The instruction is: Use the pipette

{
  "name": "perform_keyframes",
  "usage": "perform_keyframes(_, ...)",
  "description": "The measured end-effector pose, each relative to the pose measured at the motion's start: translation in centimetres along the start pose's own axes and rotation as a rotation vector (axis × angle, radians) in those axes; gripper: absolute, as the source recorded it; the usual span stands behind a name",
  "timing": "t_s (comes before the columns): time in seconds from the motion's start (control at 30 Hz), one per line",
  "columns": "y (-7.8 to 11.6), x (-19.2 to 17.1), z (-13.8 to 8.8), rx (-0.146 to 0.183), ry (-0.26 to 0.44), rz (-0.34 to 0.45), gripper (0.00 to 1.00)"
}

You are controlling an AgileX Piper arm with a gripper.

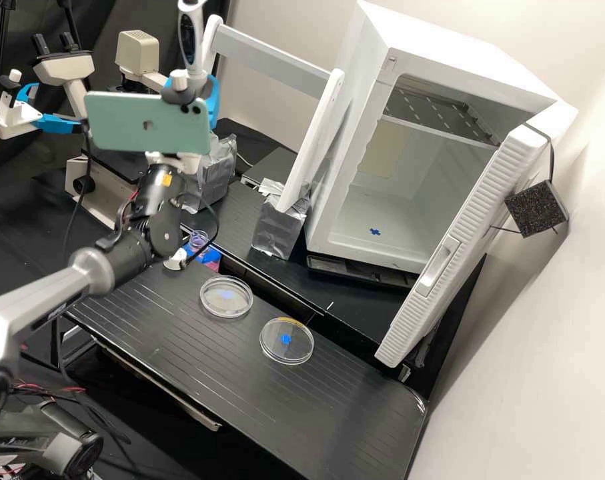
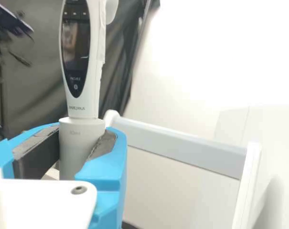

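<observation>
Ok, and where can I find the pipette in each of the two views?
High view: the pipette is at the top edge, left of centre, above the green phone.
Wrist view: upright and close, held in the gripper.
Shared landmark: the long pale bar beyond the pipette.
</observation>
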Motion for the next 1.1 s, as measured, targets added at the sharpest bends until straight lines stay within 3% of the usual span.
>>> perform_keyframes(0.23,1.2,3.6,0.6,-0.001,-0.138,-0.027,0.0)
perform_keyframes(0.5,2.7,7.0,0.0,0.02,-0.212,-0.016,0.0)
perform_keyframes(1.1,0.2,11.5,0.3,0.054,-0.312,-0.116,0.0)
